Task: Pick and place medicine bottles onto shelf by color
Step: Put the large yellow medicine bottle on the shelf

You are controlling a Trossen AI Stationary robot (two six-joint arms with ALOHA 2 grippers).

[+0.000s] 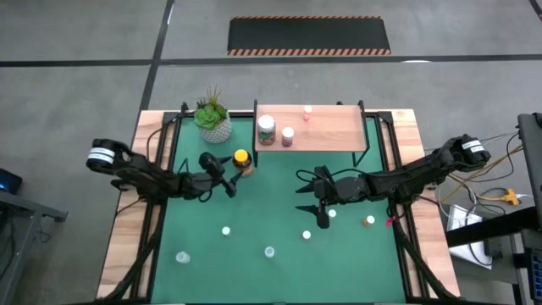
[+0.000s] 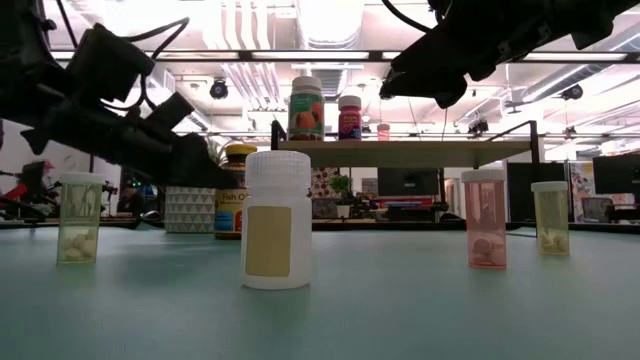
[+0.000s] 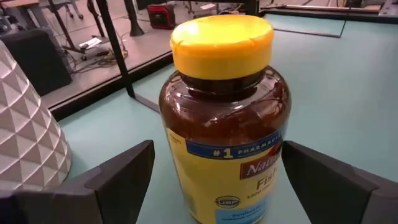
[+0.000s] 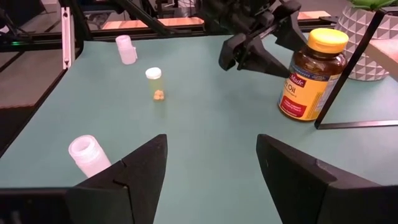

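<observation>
High view: our left gripper, fingers spread, flanks the amber jar left of centre, between plant and shelf. The left wrist view shows the gap. Our right gripper hovers released, centre-right.

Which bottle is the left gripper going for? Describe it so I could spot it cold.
Start at the potted plant at the green table's back left, beside the shelf. Just in front stands the amber jar, between the left gripper's open fingers. It alone has a yellow lid and outsizes the other bottles.
</observation>
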